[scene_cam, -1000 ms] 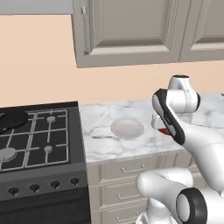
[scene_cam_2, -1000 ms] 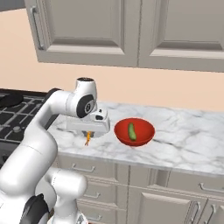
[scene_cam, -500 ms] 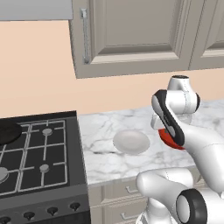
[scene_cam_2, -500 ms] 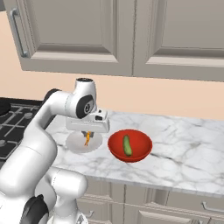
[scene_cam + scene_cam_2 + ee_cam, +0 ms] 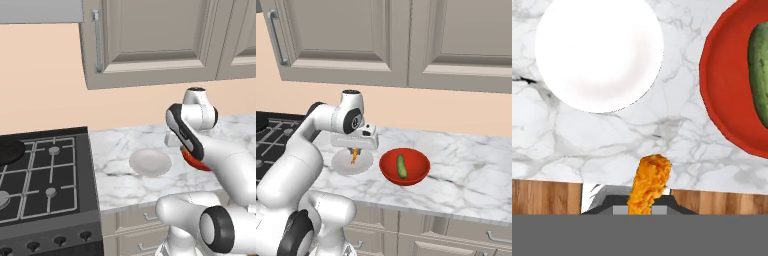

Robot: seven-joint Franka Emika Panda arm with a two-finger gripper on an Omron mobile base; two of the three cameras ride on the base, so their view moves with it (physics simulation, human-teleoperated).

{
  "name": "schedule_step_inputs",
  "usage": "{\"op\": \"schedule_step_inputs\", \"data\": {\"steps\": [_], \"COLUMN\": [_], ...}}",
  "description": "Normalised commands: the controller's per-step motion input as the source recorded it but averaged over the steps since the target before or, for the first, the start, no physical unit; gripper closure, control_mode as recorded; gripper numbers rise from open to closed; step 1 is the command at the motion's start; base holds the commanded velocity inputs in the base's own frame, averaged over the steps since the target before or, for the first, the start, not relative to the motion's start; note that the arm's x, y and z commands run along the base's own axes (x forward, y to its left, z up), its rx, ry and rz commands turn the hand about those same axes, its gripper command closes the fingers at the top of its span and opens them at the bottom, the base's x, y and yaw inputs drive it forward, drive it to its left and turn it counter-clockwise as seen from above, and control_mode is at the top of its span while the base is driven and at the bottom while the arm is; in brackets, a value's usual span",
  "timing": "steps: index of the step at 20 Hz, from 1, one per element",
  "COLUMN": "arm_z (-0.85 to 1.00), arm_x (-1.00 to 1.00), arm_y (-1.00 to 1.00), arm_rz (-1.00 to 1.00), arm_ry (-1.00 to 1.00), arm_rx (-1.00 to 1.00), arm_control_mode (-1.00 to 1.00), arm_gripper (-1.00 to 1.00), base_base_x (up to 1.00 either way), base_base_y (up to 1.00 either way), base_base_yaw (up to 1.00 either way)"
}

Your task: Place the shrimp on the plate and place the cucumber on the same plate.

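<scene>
Orange shrimp point(image 5: 649, 184), one; one plate point(image 5: 599, 54).

White marble counter point(image 5: 120, 185) veined with grey, running along the peach wall above pale cabinet drawers. Directly on it, a round shallow pale plate point(image 5: 150, 162), bare on top, about midway between the front edge and the wall and just right of the black gas stove point(image 5: 40, 180). Beside the plate, close but apart from it, a red bowl-like dish point(image 5: 404, 166) also resting on the marble, with a dark green cucumber point(image 5: 401, 166) lying inside. Bare marble stretching well to the right of the red dish
</scene>
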Motion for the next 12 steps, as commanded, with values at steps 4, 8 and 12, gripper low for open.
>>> {"op": "schedule_step_inputs", "data": {"steps": [4,8,12], "arm_z": [-0.37,-0.3,-0.21], "arm_x": [0.34,0.2,0.15], "arm_y": [0.57,0.56,0.45], "arm_rz": [0.0,0.0,0.0], "arm_ry": [0.0,0.0,0.0], "arm_rx": [0.0,0.0,0.0], "arm_control_mode": [-1.0,-1.0,-1.0], "arm_gripper": [1.0,1.0,1.0], "base_base_x": [0.0,0.0,0.0], "base_base_y": [0.0,0.0,0.0], "base_base_yaw": [0.0,0.0,0.0]}}
